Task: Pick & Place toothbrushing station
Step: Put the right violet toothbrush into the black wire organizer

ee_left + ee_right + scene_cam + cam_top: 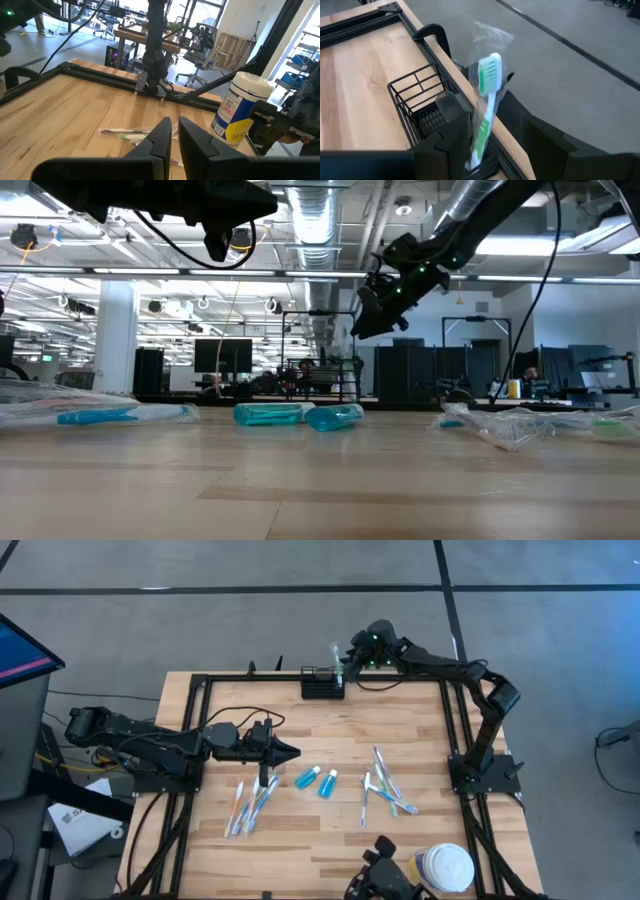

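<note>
The toothbrushing station (322,686), a small black wire caddy (415,97), sits at the table's far edge. A green-and-white toothbrush in a clear wrapper (487,80) stands upright in it, lower end down inside. My right gripper (347,662) hangs open just above the station's right end, its fingers on either side of the brush (485,107). My left gripper (290,752) floats level over the table's left middle. Its fingers are close together with nothing between them (172,125). My right gripper stands open around the wrapped toothbrush's handle (482,135), slanting down from the table's right. The wrapper lies right beside one finger (455,125); whether they touch I cannot tell. The brush stands upright, its lower end in the station.
Two blue bottles (317,780) lie mid-table. Wrapped toothbrushes lie to their left (250,805) and right (385,790). A white-lidded jar with a yellow label (447,867) stands at the near right corner. Black frame rails (195,730) border the table.
</note>
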`<state>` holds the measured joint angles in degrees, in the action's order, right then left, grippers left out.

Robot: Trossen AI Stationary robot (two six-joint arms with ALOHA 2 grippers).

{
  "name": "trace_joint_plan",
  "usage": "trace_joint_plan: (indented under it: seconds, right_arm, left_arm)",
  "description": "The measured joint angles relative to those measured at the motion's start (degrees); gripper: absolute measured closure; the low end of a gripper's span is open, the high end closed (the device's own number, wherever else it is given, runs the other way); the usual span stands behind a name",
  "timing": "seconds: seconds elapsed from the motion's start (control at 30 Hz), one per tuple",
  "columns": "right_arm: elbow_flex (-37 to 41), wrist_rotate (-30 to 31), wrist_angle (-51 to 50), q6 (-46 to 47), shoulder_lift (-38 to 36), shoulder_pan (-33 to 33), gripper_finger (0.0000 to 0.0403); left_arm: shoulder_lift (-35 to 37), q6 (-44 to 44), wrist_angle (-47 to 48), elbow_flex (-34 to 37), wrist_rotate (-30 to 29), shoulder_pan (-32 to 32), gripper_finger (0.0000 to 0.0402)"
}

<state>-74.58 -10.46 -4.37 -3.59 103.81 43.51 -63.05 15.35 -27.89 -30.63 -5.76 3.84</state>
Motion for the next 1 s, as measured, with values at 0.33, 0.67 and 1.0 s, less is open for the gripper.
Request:
trace_joint_plan:
  seconds: [0.33,0.67,1.0]
  right_arm:
    - [-1.6,0.0,-9.2,-1.8,-0.6,-0.8,0.0246]
    - [-1.7,0.0,-25.1,-2.8,-6.7,-3.4,0.0264]
    - [-1.7,0.0,-44.1,0.6,-8.6,-9.6,0.0270]
  left_arm:
    - [0.0,-0.1,0.2,0.0,0.0,0.0,0.0373]
    - [0.0,0.0,0.9,0.0,0.0,0.0,0.0373]
    - [0.0,0.1,0.9,0.0,0.0,0.0,0.0373]
